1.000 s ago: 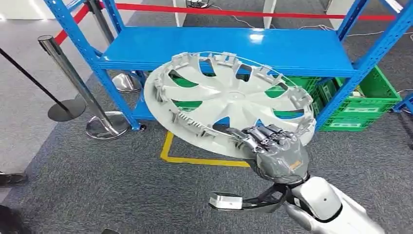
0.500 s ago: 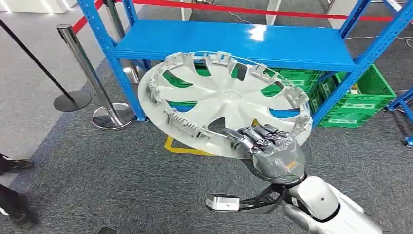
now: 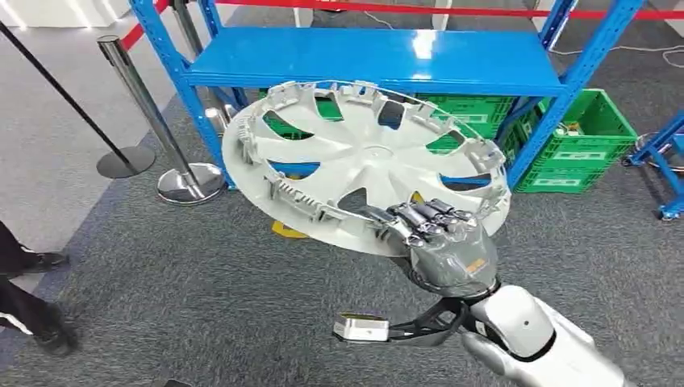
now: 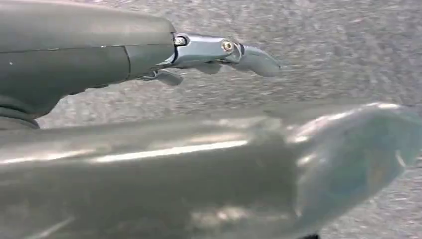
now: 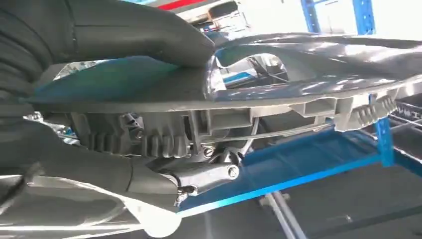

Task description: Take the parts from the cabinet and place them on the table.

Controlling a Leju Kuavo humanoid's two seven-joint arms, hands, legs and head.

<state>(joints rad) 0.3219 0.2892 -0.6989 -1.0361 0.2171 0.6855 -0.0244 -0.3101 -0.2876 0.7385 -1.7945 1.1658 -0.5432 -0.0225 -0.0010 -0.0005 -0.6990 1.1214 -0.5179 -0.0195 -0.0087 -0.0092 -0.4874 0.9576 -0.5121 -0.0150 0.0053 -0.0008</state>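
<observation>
A large silver-white hubcap (image 3: 363, 161) hangs tilted in the air in front of the blue rack, its ribbed inner side facing up. My right hand (image 3: 440, 242) grips its near rim, with the fingers curled over the edge. In the right wrist view the hubcap (image 5: 318, 55) passes between the thick thumb and the darker fingers of that hand (image 5: 149, 169). My left hand (image 4: 149, 50) hangs over grey carpet in the left wrist view, fingers stretched out and holding nothing.
The blue rack (image 3: 371, 56) stands just behind the hubcap, its shelf bare. Green crates (image 3: 589, 137) sit under it to the right. Two chrome stanchions (image 3: 181, 181) (image 3: 125, 161) stand on the left. A person's dark shoes (image 3: 32, 322) are at the left edge. Yellow floor tape (image 3: 286, 230) lies below the hubcap.
The whole picture has shifted, so the camera has moved relative to the rack. The hubcap stays in my right hand's grip. The person's feet show further into the picture on the left.
</observation>
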